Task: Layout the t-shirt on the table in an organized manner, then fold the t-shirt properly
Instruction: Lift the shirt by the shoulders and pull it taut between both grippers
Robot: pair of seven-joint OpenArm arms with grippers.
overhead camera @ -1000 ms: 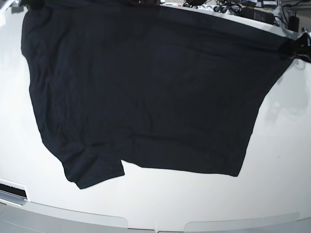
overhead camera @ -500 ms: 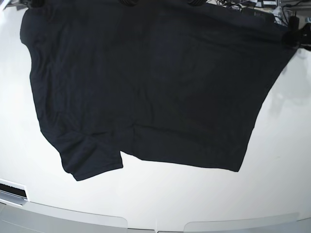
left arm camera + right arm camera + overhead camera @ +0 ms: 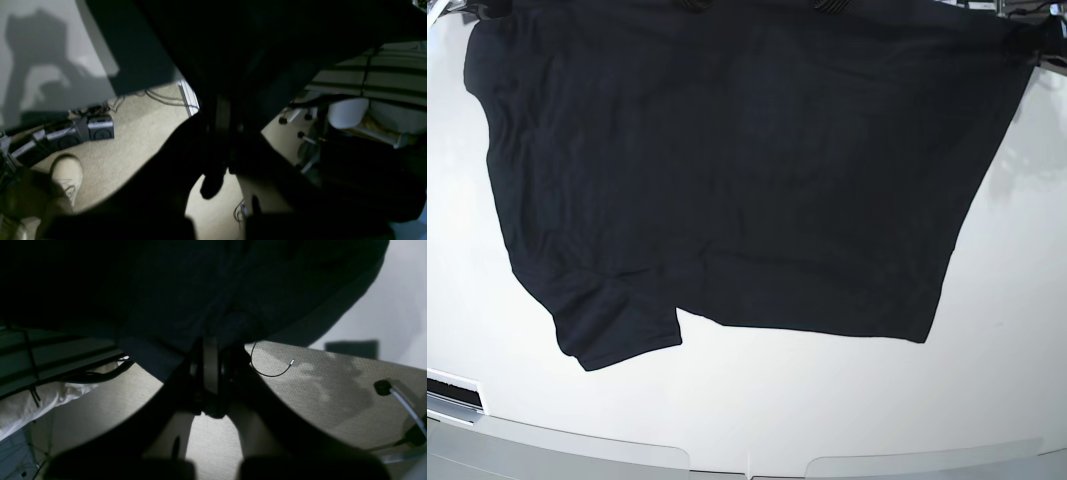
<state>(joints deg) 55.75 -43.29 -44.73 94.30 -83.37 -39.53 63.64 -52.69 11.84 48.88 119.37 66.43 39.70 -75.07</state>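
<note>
Base view shows the black t-shirt (image 3: 737,170) hanging spread over the white table (image 3: 827,410), its top corners pinched by both hands, the left hand (image 3: 220,110) clenched on fabric above it and the right hand (image 3: 210,346) likewise gripping cloth, one sleeve (image 3: 617,335) drooping lowest.

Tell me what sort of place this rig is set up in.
Probably a lab or office workroom: a large glossy white table bearing a black t-shirt, carpeted floor with power adapters and cables, and a wheeled white chair.
</note>
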